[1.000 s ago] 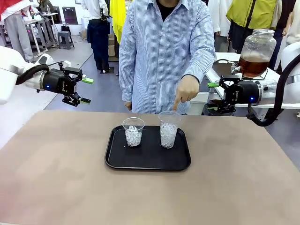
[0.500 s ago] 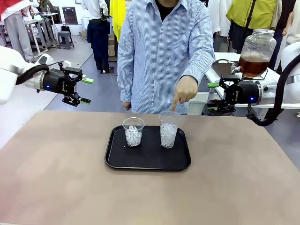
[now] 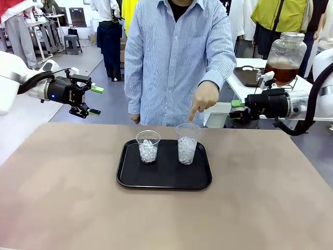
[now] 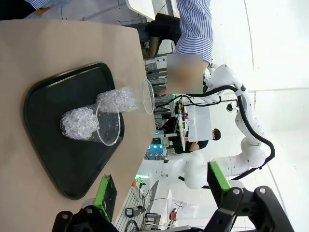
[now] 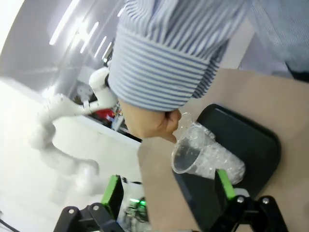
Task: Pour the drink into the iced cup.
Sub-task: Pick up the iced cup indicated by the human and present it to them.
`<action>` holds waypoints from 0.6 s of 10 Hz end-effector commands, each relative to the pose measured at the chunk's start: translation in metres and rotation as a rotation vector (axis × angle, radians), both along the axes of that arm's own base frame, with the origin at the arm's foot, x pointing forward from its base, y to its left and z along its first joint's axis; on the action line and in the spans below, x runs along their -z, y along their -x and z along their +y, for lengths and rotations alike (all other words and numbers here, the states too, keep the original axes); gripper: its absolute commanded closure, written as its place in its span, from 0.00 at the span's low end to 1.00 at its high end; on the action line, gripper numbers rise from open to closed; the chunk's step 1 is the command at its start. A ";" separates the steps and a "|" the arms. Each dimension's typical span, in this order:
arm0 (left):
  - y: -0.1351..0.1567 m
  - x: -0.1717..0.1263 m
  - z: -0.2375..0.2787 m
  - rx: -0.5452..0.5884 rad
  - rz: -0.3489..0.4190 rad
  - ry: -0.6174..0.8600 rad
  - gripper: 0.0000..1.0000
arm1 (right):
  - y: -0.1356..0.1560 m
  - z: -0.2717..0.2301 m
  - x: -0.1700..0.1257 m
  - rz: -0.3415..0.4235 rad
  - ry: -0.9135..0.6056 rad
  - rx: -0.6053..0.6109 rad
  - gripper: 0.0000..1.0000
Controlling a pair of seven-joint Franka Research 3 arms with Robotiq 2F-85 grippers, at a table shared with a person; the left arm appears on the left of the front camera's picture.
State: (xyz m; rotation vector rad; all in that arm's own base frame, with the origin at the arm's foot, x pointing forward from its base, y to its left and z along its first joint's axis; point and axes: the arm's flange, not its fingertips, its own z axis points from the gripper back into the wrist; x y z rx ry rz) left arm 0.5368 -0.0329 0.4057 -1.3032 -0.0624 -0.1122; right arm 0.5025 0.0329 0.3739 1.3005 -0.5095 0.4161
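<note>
Pour not started: cups hold ice only.
Drink (image 3: 281, 74) in glass jar (image 3: 287, 49), upper right; hand (image 3: 205, 97) points at iced cup (image 3: 187, 143) on black tray (image 3: 166, 179), centre; left fingers (image 3: 97, 89) and right fingers (image 3: 237, 103) spread, empty.

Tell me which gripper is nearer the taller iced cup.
Right. The right gripper hangs open past the table's far edge, right of the taller iced cup; the left gripper hangs farther off to its left.
</note>
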 end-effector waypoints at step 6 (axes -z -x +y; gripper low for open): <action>0.000 -0.001 0.000 -0.001 -0.001 0.001 0.00 | 0.005 0.007 0.005 -0.168 0.036 -0.059 0.00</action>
